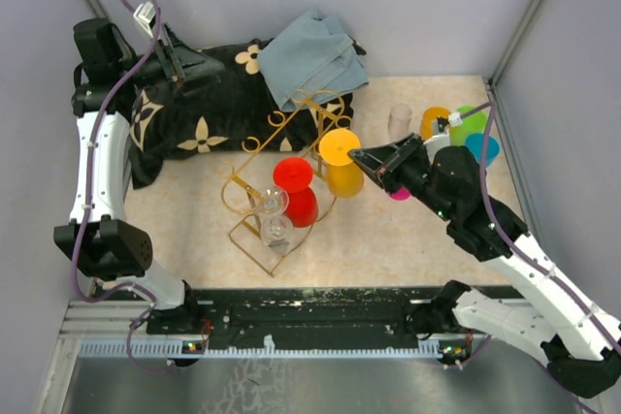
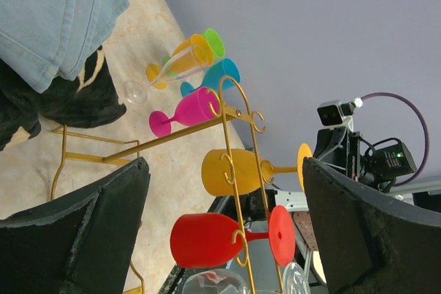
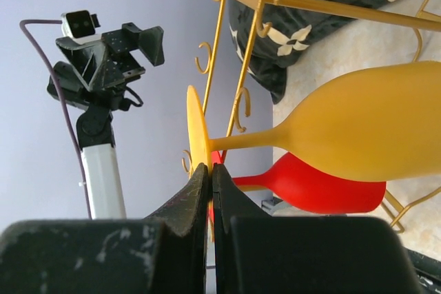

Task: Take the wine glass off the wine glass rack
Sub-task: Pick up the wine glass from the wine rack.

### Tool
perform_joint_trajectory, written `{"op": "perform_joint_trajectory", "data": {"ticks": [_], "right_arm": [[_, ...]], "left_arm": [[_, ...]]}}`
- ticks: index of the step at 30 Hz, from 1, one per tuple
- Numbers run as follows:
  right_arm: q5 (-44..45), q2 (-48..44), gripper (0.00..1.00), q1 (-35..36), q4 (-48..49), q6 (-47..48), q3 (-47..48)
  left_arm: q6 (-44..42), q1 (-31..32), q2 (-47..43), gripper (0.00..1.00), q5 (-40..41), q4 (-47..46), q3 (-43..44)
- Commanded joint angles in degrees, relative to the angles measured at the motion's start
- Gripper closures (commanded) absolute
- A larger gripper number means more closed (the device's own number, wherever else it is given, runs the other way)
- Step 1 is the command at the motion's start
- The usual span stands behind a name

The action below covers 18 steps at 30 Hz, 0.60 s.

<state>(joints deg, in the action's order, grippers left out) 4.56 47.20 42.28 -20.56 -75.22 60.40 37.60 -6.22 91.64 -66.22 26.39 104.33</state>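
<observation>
The right gripper's [image 3: 210,170] fingers are pressed together at the foot rim of the yellow wine glass [image 3: 358,129]; a grip cannot be told. It hangs beside a red glass [image 3: 310,187] on the wine glass rack [image 2: 165,140], mid-worktop. The left gripper [image 2: 224,163] gapes wide over the black cloth [image 1: 194,113], far-left

The wine glass rack [image 2: 172,138] stands before a spread cloth [image 1: 194,113].

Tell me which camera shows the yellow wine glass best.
Left wrist: the yellow wine glass appears whole and side-on, bowl, stem and foot, hung in the rack. Right wrist shows it close, bowl cropped. Top external shows mostly its round foot from above.
</observation>
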Motion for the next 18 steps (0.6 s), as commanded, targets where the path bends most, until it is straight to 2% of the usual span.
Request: {"op": "perform_joint_trajectory", "data": {"ticks": [1, 6, 12, 15, 18], "right_arm": [[2.28, -3.2, 1.0, 0.57, -2.64, -1.22, 1.19], [7.45, -7.7, 1.0, 0.53, -10.9, -0.27, 6.09], [11.93, -6.01, 1.0, 0.54, -18.02, 4.95, 20.97], [11.39, -1.68, 1.0, 0.6, -17.91, 8.29, 29.07], [9.22, 1.92, 1.0, 0.56, -12.96, 10.28, 33.13]], "left_arm": [[3.32, -0.06, 0.66, 0.04, -2.83, -4.36, 1.98], [10.21, -0.08, 0.41, 0.04, -5.08, -10.59, 1.91], [19.11, 1.59, 0.1, 0.04, -6.73, -19.67, 2.78], [19.38, 3.32, 0.47, 0.04, -6.49, -20.32, 4.52], [20.4, 5.3, 0.18, 0.04, -6.35, -21.91, 4.91]]}}
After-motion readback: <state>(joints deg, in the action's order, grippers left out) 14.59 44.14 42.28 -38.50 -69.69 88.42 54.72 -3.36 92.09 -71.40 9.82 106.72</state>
